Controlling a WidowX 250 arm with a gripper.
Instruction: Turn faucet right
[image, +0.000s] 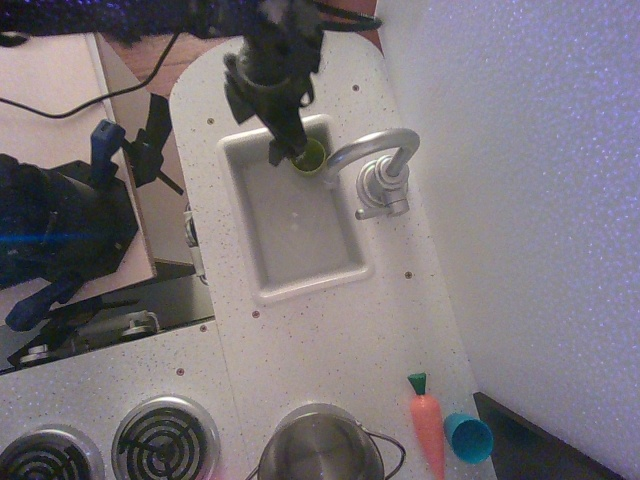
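Observation:
The faucet (378, 172) is shiny silver and stands on the counter at the right rim of the sink (262, 278). Its arched spout curves left, and its end hangs over the sink's top right corner. A short lever sticks out at its base. My black gripper (283, 150) reaches down from the top of the view over the sink's top edge, left of the spout's end and apart from it. Its fingers look drawn together into one narrow dark tip with nothing in them. The tip is beside a green cup (310, 157) in the sink's corner.
A steel pot (320, 448) stands at the bottom edge, with stove burners (165, 438) to its left. A toy carrot (427, 424) and a blue cup (467, 437) lie at the bottom right. A wall runs along the right, and dark equipment (60, 225) stands on the left.

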